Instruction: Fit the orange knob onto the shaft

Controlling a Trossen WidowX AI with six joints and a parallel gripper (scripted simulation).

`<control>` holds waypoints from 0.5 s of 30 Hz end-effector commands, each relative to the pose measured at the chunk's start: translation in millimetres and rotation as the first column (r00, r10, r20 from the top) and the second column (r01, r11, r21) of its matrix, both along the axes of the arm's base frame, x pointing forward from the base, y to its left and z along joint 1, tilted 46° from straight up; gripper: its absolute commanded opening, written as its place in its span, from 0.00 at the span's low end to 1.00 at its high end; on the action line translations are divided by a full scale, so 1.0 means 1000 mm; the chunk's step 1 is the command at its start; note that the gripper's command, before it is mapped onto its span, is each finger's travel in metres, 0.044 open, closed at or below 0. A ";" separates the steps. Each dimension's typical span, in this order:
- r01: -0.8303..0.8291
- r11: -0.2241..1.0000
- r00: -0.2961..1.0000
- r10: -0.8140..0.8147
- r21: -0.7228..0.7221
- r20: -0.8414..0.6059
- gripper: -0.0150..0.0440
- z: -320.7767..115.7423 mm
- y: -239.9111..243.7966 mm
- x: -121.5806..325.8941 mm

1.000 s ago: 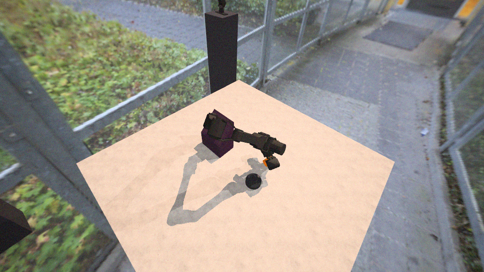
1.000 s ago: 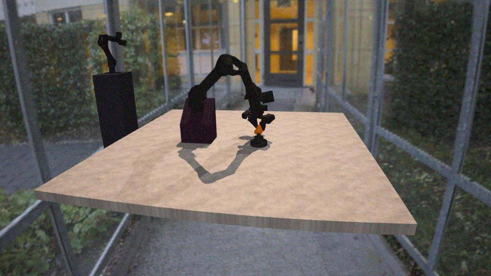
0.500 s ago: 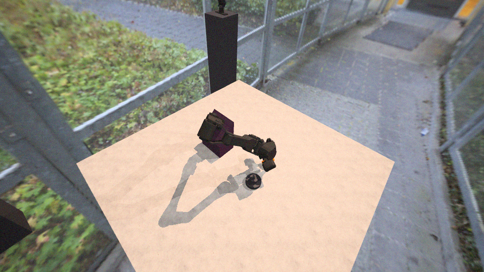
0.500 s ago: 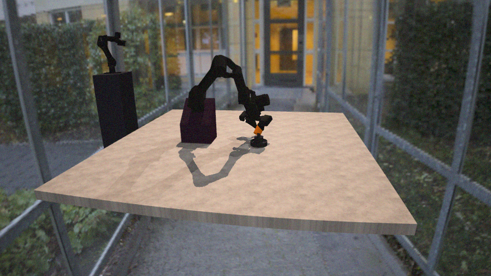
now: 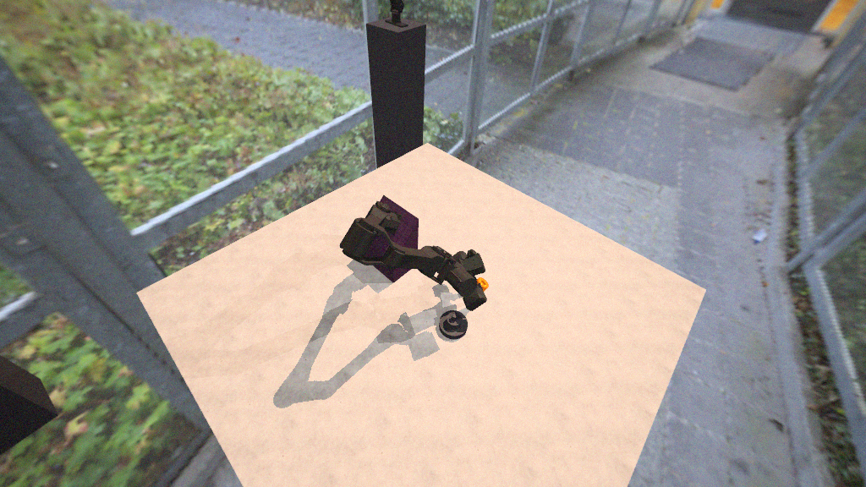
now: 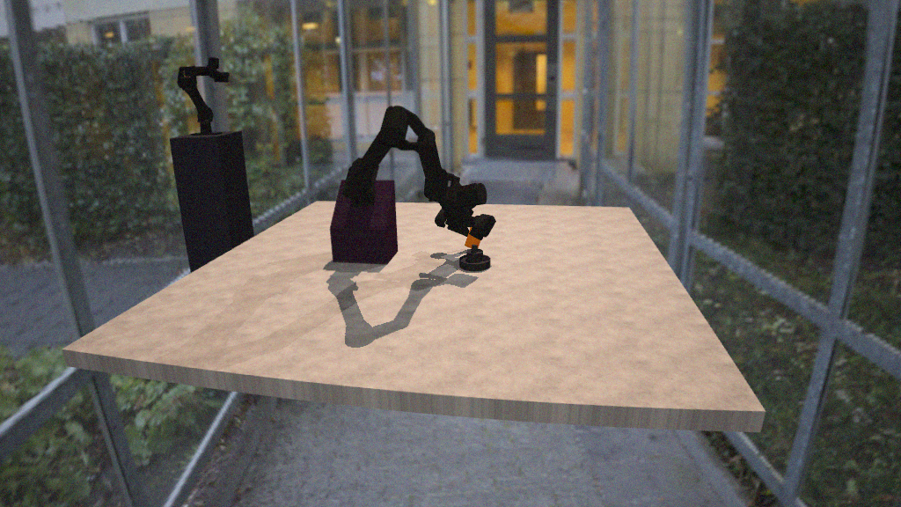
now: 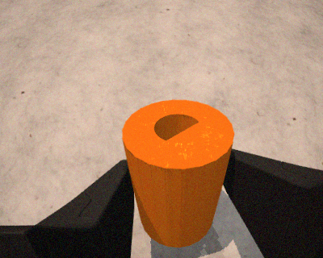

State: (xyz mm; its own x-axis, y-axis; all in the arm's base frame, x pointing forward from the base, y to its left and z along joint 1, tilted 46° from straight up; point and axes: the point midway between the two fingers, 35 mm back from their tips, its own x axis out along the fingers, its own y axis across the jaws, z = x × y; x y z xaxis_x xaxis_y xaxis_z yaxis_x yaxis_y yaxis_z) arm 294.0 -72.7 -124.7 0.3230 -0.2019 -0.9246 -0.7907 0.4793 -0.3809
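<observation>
Wrist view: orange knob point(image 5: 483, 284) point(image 6: 472, 238) point(image 7: 179, 193) clamped between the two fingers of my pincer point(image 5: 479, 290) point(image 6: 474, 233) point(image 7: 174, 162). D-shaped hole visible in the end facing the camera; no shaft showing in it.

Exterior view: knob tilted, close to the dark shaft point(image 6: 473, 248) in line of sight. Top view puts it to one side of the round pedestal point(image 5: 462, 332) point(image 6: 474, 267), which stands on the counter point(image 5: 542, 392) point(image 6: 431, 355) point(image 7: 70, 60). Contact with the shaft: cannot tell.

Done: grasp. Not done: knob upright over the shaft, flats matched, knob seated, release. Estimate: early to middle stage, fitting proper still ahead. Shaft's flat not discernible, so I expect to find alignment by turning the knob under light pressure, then pressing fully down before letting go.
</observation>
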 end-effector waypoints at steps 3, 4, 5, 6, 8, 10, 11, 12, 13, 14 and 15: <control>-0.034 0.997 0.999 0.031 0.063 0.041 0.56 0.003 -0.004 -0.004; -0.039 0.997 0.998 0.036 0.072 0.047 0.56 0.003 -0.005 -0.005; -0.044 0.996 0.998 0.040 0.081 0.053 0.56 0.003 -0.005 -0.005; -0.049 0.995 0.997 0.044 0.090 0.059 0.56 0.003 -0.006 -0.006; -0.060 0.992 0.996 0.052 0.109 0.071 0.56 0.004 -0.007 -0.007; -0.070 0.989 0.995 0.060 0.128 0.084 0.56 0.004 -0.008 -0.008; -0.075 0.988 0.994 0.064 0.136 0.090 0.56 0.004 -0.009 -0.008; -0.071 0.989 0.995 0.061 0.129 0.085 0.56 0.004 -0.008 -0.008; -0.065 0.991 0.995 0.056 0.119 0.077 0.56 0.004 -0.008 -0.007; -0.056 0.993 0.997 0.050 0.104 0.067 0.56 0.004 -0.007 -0.007; -0.047 0.995 0.998 0.042 0.087 0.056 0.56 0.004 -0.007 -0.007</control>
State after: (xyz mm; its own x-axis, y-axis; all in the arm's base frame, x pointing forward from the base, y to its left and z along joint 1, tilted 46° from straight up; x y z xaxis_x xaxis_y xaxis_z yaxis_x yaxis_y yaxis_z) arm 287.8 -79.5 -121.2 0.3945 -0.0759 -0.9157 -0.7920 0.4773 -0.3807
